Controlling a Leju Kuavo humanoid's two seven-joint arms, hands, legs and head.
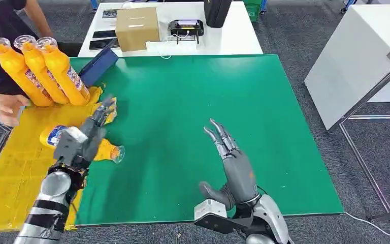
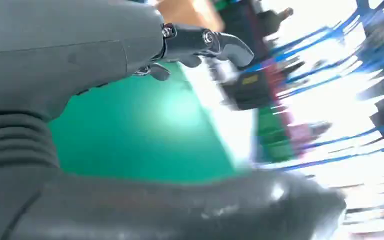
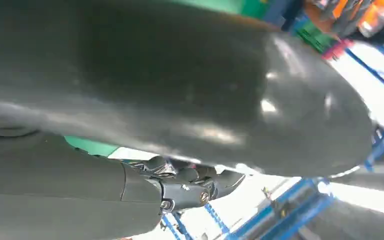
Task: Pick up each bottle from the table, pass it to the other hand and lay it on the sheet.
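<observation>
Left hand (image 1: 84, 138) hovers empty over a lying bottle (image 1: 106, 151) — right hand (image 1: 233, 165) spread wide, the left wrist view blurred.

Silver arms; left arm (image 1: 45, 211) bears black bands. Grey hands: left hand (image 1: 84, 140), right hand (image 1: 231, 162), dark fingers (image 2: 207, 42) with screws.

Orange bottles, yellow sheet, green worktop

Orange bottles (image 1: 40, 71) with clear caps and blue-white labels are showing upper left; the sheet (image 1: 10, 173) is glowing yellow beside the green worktop (image 1: 208, 91).
</observation>
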